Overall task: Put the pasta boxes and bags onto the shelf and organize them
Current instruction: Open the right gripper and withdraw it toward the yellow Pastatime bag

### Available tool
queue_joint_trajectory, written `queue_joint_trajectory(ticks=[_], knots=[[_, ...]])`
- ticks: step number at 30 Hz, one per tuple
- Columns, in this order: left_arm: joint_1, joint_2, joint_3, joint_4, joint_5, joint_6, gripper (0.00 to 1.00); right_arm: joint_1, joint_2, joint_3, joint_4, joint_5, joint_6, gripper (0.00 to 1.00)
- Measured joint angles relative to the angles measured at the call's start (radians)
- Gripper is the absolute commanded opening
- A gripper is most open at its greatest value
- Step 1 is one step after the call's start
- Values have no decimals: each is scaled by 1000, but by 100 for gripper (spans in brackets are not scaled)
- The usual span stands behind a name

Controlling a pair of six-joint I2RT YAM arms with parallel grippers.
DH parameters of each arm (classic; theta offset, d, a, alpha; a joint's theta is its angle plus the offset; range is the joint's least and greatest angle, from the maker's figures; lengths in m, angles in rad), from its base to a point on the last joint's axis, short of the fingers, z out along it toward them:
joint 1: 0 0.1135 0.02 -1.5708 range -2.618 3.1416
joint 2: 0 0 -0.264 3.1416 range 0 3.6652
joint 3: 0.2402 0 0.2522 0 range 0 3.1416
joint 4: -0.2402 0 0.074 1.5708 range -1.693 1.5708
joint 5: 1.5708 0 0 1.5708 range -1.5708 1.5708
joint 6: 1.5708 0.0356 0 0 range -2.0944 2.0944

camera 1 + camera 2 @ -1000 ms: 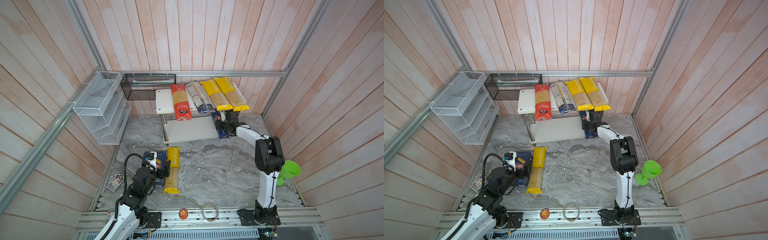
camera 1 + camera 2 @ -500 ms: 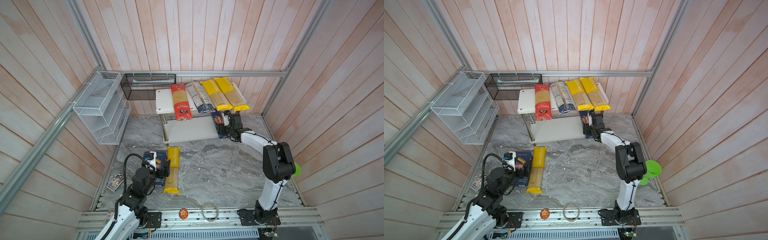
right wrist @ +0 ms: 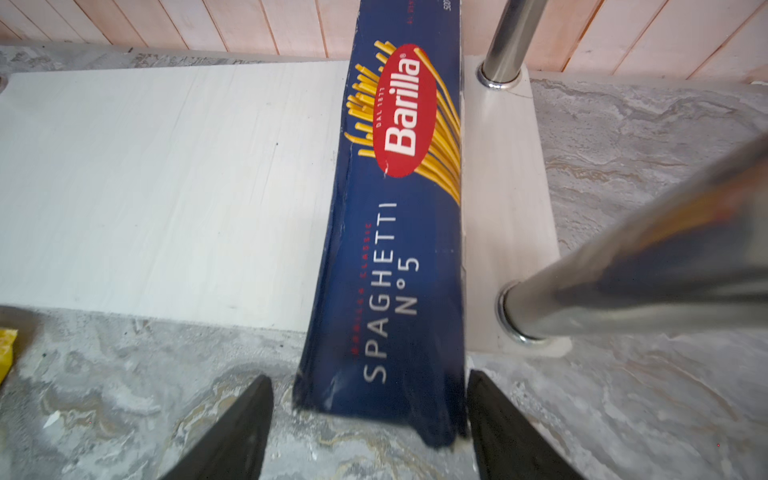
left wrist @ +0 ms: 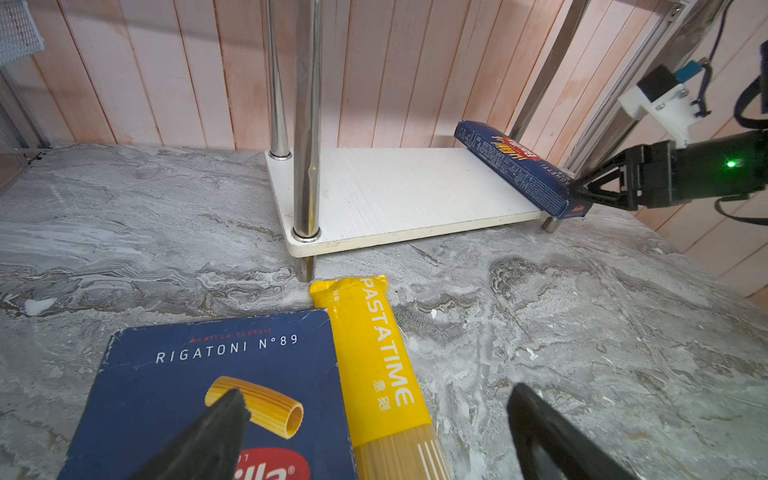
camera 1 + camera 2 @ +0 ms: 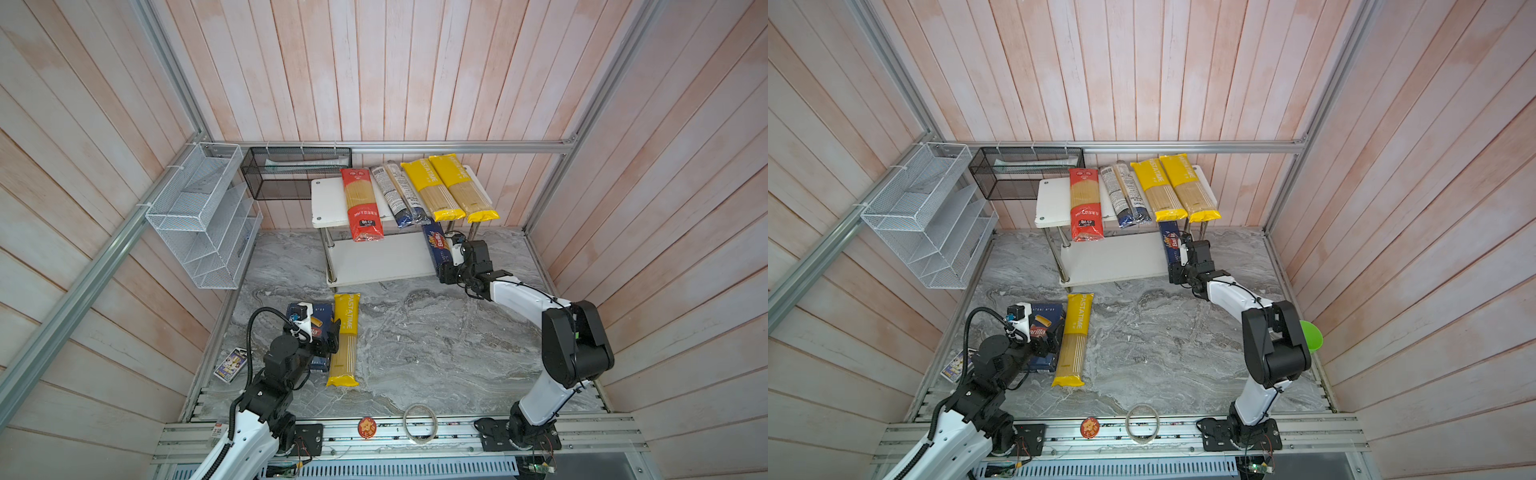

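The narrow blue spaghetti box (image 3: 399, 232) lies on the shelf's lower board (image 5: 382, 259) by the right posts, its near end past the front edge. My right gripper (image 3: 368, 376) is open, one finger on either side of that end. The wide rigatoni box (image 4: 216, 382) and a yellow bag (image 4: 378, 353) lie side by side on the floor. My left gripper (image 4: 376, 390) hangs open just above them, holding nothing. On the top board (image 5: 328, 199) lie a red bag (image 5: 359, 203), a clear bag (image 5: 399, 195) and two yellow bags (image 5: 430, 189).
A white wire rack (image 5: 199, 216) hangs on the left wall beside a black mesh basket (image 5: 295, 172). A small purple packet (image 5: 230, 365) lies left of my left arm. A green cup (image 5: 1310, 334) sits behind my right arm. A tape ring (image 5: 419, 422) lies on the front rail.
My right gripper has opened wider and drawn back from the shelf, leaving the spaghetti box on the lower board. Its elbow swung out to the right. The left arm has not moved.
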Motion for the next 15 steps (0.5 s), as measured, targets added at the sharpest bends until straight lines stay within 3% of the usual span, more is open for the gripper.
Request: queue_joint_trajectory(ticks=[9,15], knots=[[0,0,0,0,0,0,100,49,-221,-210,1,-3,58,74],[0,2,0,0,1,0,100,182,-441,-374,-1,-3,134,74]])
